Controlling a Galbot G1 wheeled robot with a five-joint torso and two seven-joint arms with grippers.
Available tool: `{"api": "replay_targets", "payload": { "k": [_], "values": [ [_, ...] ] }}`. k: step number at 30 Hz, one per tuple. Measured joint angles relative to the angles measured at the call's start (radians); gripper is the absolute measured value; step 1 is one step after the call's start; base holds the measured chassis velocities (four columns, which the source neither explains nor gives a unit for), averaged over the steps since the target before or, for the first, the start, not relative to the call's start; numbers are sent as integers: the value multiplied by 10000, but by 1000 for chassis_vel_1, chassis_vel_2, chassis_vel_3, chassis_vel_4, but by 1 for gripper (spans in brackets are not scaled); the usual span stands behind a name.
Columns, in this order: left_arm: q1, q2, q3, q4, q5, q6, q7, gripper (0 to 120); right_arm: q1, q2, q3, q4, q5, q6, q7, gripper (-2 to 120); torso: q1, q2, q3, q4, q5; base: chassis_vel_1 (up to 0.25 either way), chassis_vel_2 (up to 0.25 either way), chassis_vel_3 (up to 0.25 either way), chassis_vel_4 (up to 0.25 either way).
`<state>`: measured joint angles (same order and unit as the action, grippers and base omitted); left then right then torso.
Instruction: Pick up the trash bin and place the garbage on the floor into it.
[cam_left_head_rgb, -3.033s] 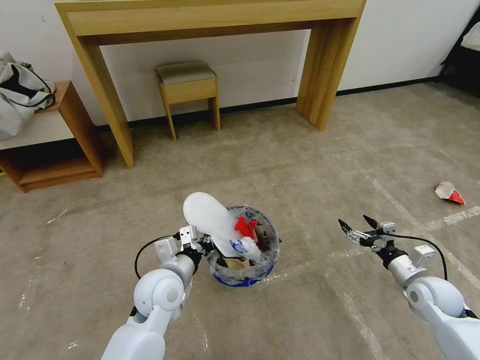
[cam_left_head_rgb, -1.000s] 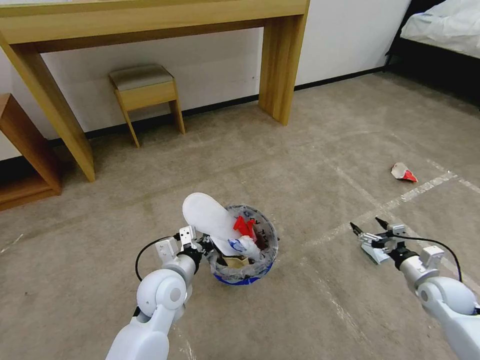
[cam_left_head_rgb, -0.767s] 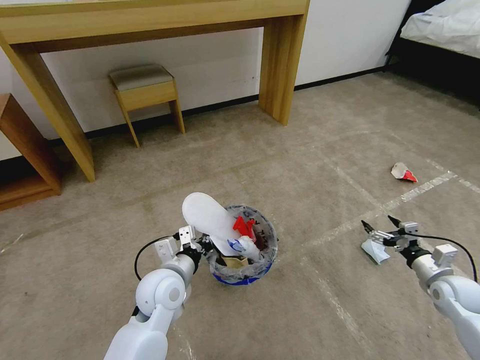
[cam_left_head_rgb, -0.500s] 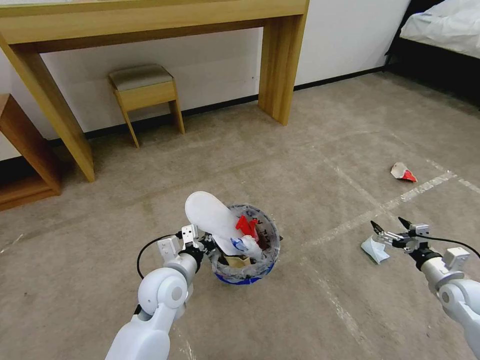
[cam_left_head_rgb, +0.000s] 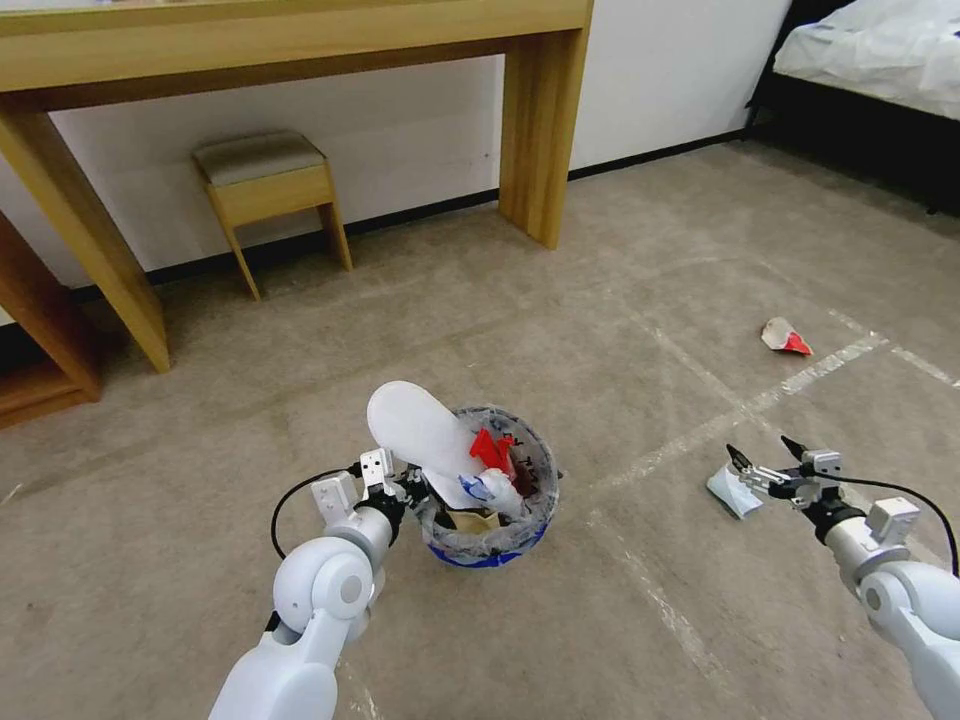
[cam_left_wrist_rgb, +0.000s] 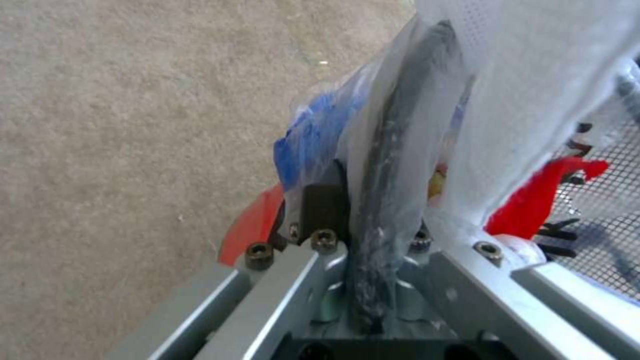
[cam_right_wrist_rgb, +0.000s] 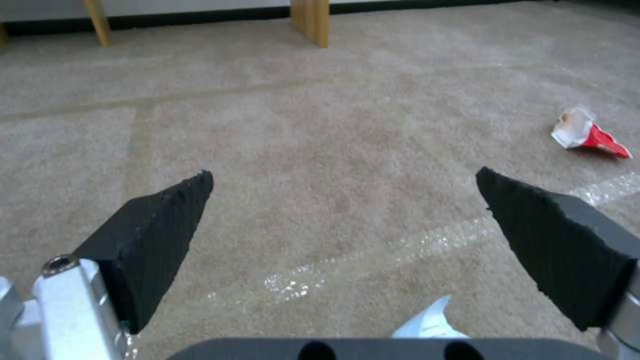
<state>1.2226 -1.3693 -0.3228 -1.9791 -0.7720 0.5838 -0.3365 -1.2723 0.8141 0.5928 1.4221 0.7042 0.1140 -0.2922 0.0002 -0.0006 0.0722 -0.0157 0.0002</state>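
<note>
Jaws first: the left gripper (cam_left_head_rgb: 405, 490) is clamped onto the rim of the trash bin (cam_left_head_rgb: 488, 540), pinching the crinkly clear liner bag and the dark rim edge between its pads, which the left wrist view shows up close. The right gripper (cam_left_head_rgb: 768, 462) is spread wide with nothing between its black wedge-shaped foam pads (cam_right_wrist_rgb: 160, 220), hanging just above a small crumpled white-blue paper (cam_left_head_rgb: 732, 490) on the floor (cam_left_head_rgb: 600, 300). Only a pointy white corner of that paper pokes into the right wrist view, low between the pads. The bin is a small round bucket with a blue band near its base, sitting low in front of the robot toward its left. It's stuffed: a flat, oval white slipper (cam_left_head_rgb: 420, 432) sticks out tilted over the rim on the gripper's side, and there's a crumpled red wrapper (cam_left_head_rgb: 490, 447), a white-blue wad (cam_left_head_rgb: 490, 488) and some brown paper (cam_left_head_rgb: 470, 520) down inside. Farther off on the right lies another piece of litter, a crushed white and red wrapper (cam_left_head_rgb: 785, 337), well apart from the gripper. The floor is a matte beige carpet with shiny clear tape lines (cam_left_head_rgb: 800, 375) across it. A light wooden table (cam_left_head_rgb: 300, 40) and a small padded stool (cam_left_head_rgb: 265, 185) stand by the wall.
</note>
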Motion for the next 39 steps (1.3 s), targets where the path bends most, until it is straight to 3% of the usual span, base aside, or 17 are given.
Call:
{"api": "replay_targets", "payload": {
  "k": [18, 30, 39],
  "values": [
    [-70, -29, 8, 116, -57, -116, 3, 1, 59, 34, -2, 3, -52, -74, 8, 100, 0, 0, 0, -2, 0, 0, 0, 0, 0],
    [-134, 11, 3, 264, -59, -151, 31, 1, 232, 81, -2, -471, 193, -58, -914, 100, 0, 0, 0, -3, 1, -2, 5, 3, -4],
    [-140, 221, -13, 216, -147, -152, 28, 1, 354, 119, -75, -479, 341, -127, -771, 100, 0, 0, 1, -2, 1, -153, 136, 153, -149]
  ]
}}
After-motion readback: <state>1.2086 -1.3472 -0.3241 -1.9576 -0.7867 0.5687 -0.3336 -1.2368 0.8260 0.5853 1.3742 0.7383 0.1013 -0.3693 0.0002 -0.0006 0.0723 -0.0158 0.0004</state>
